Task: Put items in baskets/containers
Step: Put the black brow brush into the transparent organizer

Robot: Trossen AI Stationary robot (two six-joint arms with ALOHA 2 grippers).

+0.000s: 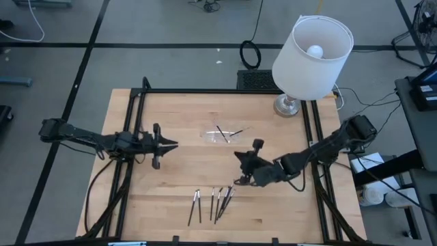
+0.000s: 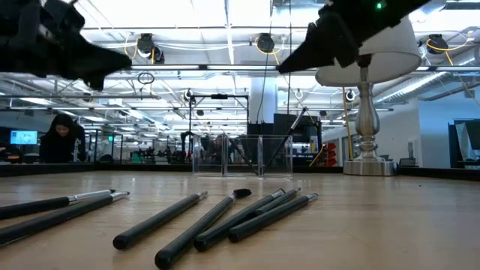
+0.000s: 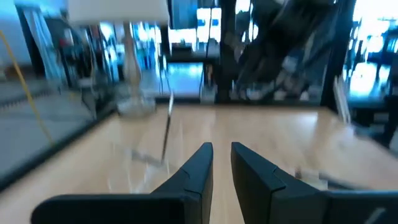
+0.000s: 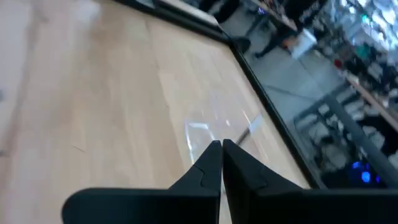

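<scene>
the worktop (image 1: 171, 178) is pale, straight-grained wood framed by black metal rails. near its front edge, about the middle, lie seven slim dark sticks (image 1: 213, 203), matte round shafts ending in lighter metallic tips, fanned loosely side by side, some touching. the low view shows them as smooth black rods (image 2: 217, 217) lying flat, one with a small bristled end.

toward the back of the worktop, near the middle, stands the clear tray (image 1: 225, 134), thin glassy walls almost lost against the wood; two more dark sticks lean apart inside it. in the low view it reads as a transparent box (image 2: 240, 156) with upright sides.

the right hand (image 1: 240, 179) hangs above the wood between the tray and the fan of sticks, its two wedge-shaped fingers (image 4: 208, 167) pressed together with nothing between them. the left hand (image 1: 172, 144) waits by the left side, well apart from the tray, fingers (image 3: 196, 168) parted by a narrow gap, empty.

a white drum lampshade (image 1: 313, 58) on a polished metal base stands at the back right corner.
</scene>
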